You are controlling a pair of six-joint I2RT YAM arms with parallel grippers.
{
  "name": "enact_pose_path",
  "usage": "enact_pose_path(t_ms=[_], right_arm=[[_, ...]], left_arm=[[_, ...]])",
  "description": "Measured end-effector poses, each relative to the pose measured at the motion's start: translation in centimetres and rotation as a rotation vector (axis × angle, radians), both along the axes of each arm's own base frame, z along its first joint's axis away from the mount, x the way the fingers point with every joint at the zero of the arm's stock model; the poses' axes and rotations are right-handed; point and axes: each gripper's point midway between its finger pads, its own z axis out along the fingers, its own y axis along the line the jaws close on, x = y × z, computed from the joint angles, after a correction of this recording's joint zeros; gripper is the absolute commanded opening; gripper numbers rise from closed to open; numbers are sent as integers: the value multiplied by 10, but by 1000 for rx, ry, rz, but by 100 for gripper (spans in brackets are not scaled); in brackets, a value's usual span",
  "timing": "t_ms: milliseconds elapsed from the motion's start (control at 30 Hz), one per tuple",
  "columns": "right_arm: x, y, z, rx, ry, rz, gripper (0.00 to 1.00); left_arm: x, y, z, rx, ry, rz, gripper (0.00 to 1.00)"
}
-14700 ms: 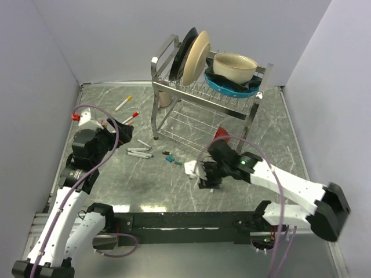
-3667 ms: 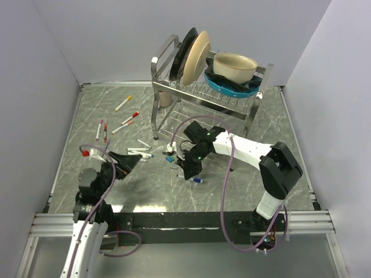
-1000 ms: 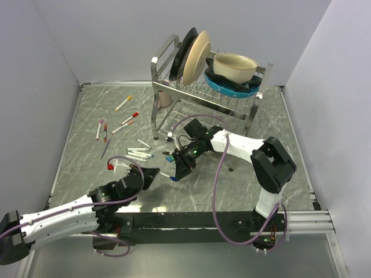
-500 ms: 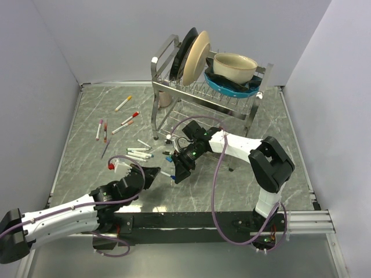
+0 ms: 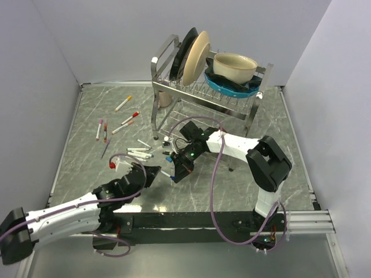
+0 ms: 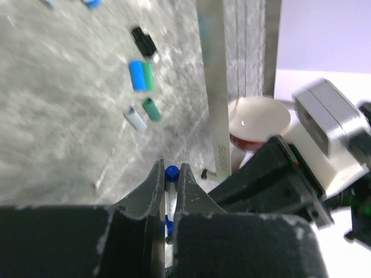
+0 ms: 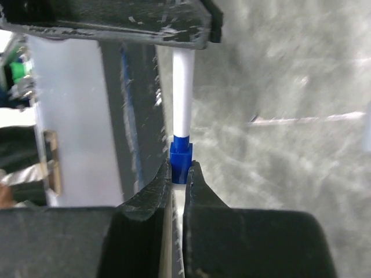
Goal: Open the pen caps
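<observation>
The right gripper (image 7: 181, 169) is pinched narrow on the blue cap (image 7: 181, 152), one pad on each side of it. Straight out past its fingertips, the white pen (image 7: 182, 92) runs from the cap to the black body of the other arm. The cap sits on the pen's near end.

The left gripper (image 6: 171, 174) is clamped tight on the same pen. The pen lies along the slot between its fingers, and a blue end shows right at the tips.

From above, the two grippers meet nose to nose low over the table (image 5: 243, 191), with the pen bridging the short gap between them.

Loose caps (image 6: 139, 75) in blue, green, pale blue and black lie on the table ahead of the left gripper and to its left, apart from it. A rack leg (image 6: 215, 87) stands ahead and slightly to the right. Capped pens (image 5: 130, 119) lie farther out beyond the left gripper, well apart from both tools.
</observation>
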Motion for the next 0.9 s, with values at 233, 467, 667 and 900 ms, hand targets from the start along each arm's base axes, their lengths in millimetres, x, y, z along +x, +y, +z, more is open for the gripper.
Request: enact_pose_path(t_ms=[233, 467, 667, 900], right_arm=[[7, 6, 0, -2, -61, 10, 0], [5, -1, -10, -79, -74, -6, 0], [34, -9, -30, -198, -214, -97, 0], [55, -16, -54, -328, -364, -143, 7]], left_arm=[[60, 91, 6, 31, -9, 277, 1], [69, 142, -4, 118, 22, 368, 1], [59, 142, -21, 131, 52, 349, 4], [48, 151, -61, 182, 172, 364, 8]])
